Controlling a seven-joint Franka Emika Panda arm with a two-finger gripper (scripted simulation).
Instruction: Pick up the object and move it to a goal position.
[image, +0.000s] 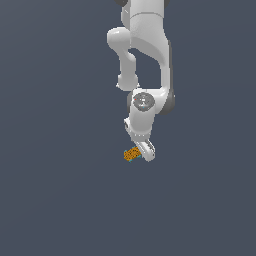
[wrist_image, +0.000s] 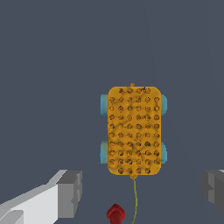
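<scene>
Orange, studded, oblong: the object (wrist_image: 134, 130) sits mid-frame in the wrist view, four cyan bits at its long edges, a thin cord trailing off one short end. A small dark red dot (wrist_image: 116, 213) sits near the cord's far end, at the bottom centre of the wrist view.

In the exterior view the object (image: 131, 154) is just below frame centre, on the slate-grey bench (image: 50, 200), right beside the lower end of the gripper (image: 147, 151) on its left in that frame. Whether they touch there, cannot tell.

Gripper (wrist_image: 142, 192) is wide open and holds nothing. One grey finger pad (wrist_image: 70, 192) shows at lower left of the wrist view, the other at the right edge, gap between them well wider than the object. The object lies ahead of the pads, not between them.

Step in hand, as I judge it: final approach before the grasp.
- Shift so the object's middle falls on the line between the pads.
- Close across the narrow width, pads on the long sides, between the cyan bits if possible.
- Descend fully before closing; the thing is low and flat.
- Keep clear of the cord and the red dot.
</scene>
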